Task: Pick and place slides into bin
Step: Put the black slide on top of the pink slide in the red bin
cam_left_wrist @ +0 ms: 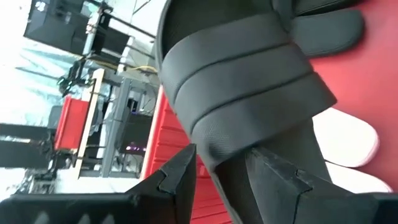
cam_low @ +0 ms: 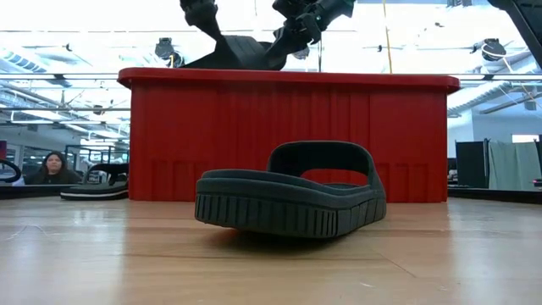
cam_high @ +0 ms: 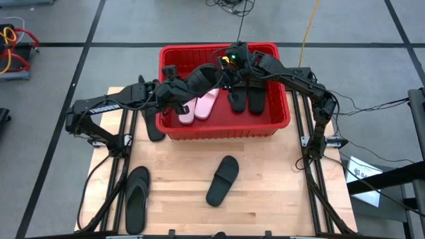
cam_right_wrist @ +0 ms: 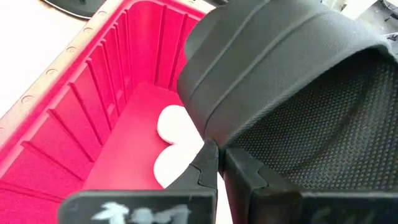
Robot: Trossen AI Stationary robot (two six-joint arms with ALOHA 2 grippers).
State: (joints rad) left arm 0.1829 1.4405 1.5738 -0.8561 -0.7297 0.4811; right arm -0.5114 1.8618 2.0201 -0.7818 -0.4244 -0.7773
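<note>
A black wide-strap slide (cam_high: 202, 79) hangs over the red bin (cam_high: 279, 123), held by my right gripper only. My left gripper (cam_high: 182, 89) is part open around its left end and my right gripper (cam_high: 226, 66) is shut on its far end. In the low view the slide (cam_low: 241, 52) shows just above the bin's rim (cam_low: 288, 80). Two pale pink slides (cam_high: 197, 106) and two black slides lie on the bin's floor. A black slide (cam_high: 222, 180) and a black flip-flop (cam_high: 137, 199) lie flat on the table. My left gripper has the slide between its two open fingers (cam_left_wrist: 180, 177), at the part just beside the ribbed strap (cam_left_wrist: 227, 155). It comes in from the table's left. The slide is lifted clear, over the bin. My right gripper pinches the edge of the slide's wide strap (cam_right_wrist: 214, 134) between its two fingers (cam_right_wrist: 245, 171), one finger on the strap's outer face and one toward the textured footbed (cam_right_wrist: 323, 143). It comes in from the table's right and far side. The slide is clear of the bin's floor.
Another black sandal (cam_high: 154, 126) lies on the table against the bin's left wall, partly under my left arm. The bin stands at the table's far middle. A person (cam_low: 52, 168) sits beyond the table at the left of the low view.
</note>
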